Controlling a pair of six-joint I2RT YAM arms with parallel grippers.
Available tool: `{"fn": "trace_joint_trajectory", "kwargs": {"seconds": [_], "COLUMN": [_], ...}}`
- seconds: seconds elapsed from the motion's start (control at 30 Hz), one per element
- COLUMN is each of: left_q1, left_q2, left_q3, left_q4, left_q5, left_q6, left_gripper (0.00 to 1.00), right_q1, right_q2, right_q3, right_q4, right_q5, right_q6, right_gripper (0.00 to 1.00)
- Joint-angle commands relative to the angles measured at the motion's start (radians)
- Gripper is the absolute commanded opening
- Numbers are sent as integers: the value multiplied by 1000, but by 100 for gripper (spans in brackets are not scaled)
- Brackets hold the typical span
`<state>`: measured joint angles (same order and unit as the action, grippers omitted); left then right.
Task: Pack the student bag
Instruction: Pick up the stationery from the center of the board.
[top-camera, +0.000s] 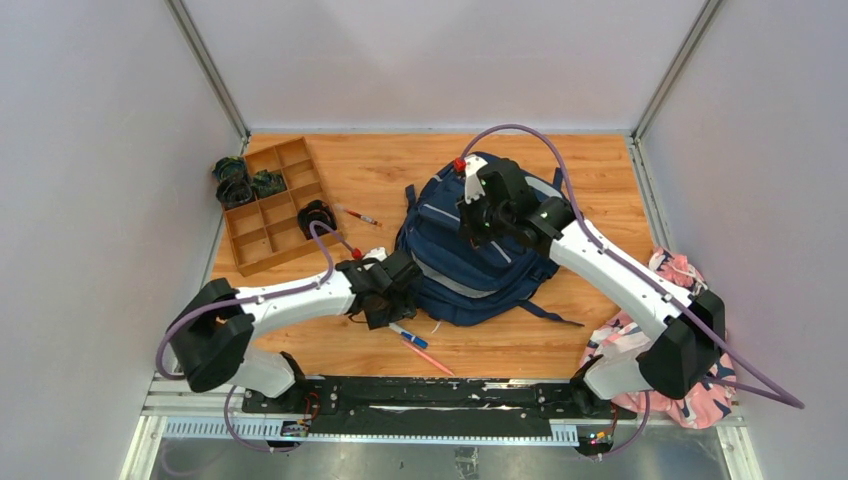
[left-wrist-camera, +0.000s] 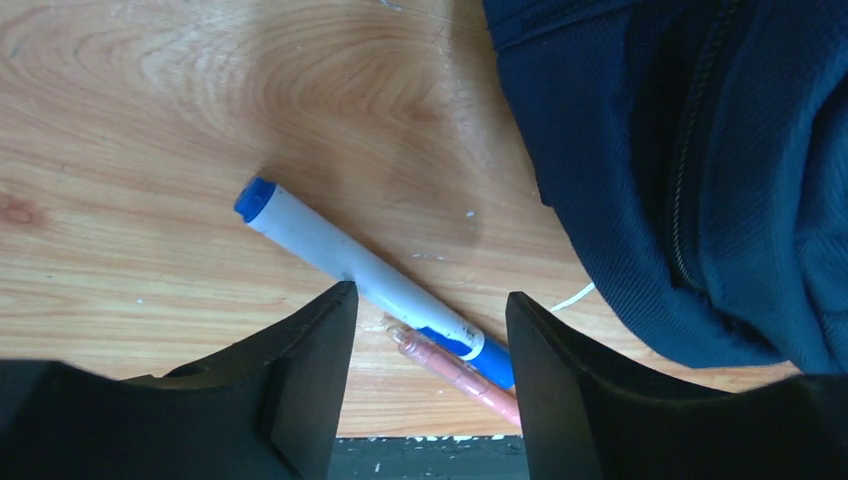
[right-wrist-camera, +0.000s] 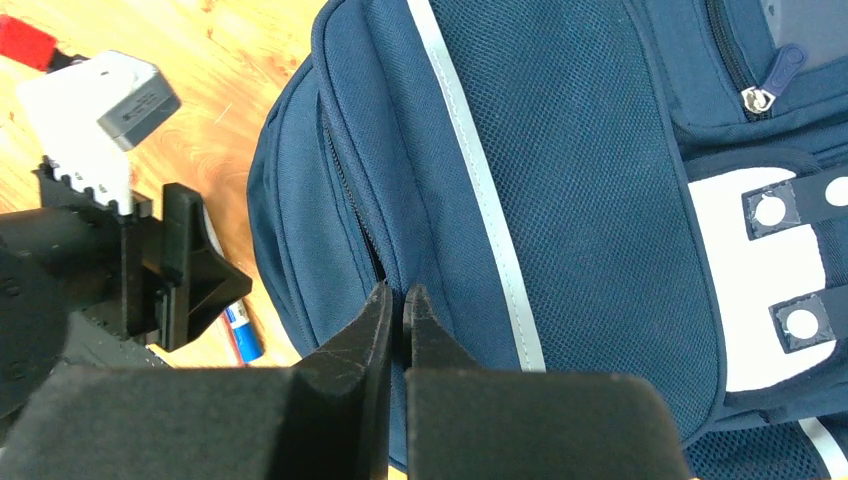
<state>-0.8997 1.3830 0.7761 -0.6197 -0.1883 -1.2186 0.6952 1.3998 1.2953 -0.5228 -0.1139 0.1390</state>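
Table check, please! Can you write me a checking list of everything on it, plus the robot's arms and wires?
Surface: wooden table, with small white specks on the wood.
Job's things: student bag lies mid-table, front up. Blue marker and pink pen lie close together by its near-left edge.
Clutter: wooden tray far left, with dark bundles in and around it. Red-tipped pen lies beside the tray. Pink patterned cloth at the right edge.
Tools: left tool is open above the marker. Right tool is shut at the bag's side zip.
Cables: purple cables loop along each arm.
Surroundings: plain grey walls.
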Motion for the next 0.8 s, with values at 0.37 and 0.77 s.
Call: {"fn": "trace_joint_trajectory", "kwargs": {"seconds": [0.37, 0.77], "left_q1": [-30, -34], "left_q2": [192, 147], "left_q3": [123, 118], "left_q4": [-67, -65], "left_q5": [-70, -119], "left_q6": [-92, -101], "left_gripper": [56, 56], "right_q1": [-3, -3], "right_q2": [-88, -90], "right_q3": [-31, -37], "right_q4": [6, 7], "right_q5": [-43, -46], "right_q6": [18, 18], "right_gripper": [0, 0]}}
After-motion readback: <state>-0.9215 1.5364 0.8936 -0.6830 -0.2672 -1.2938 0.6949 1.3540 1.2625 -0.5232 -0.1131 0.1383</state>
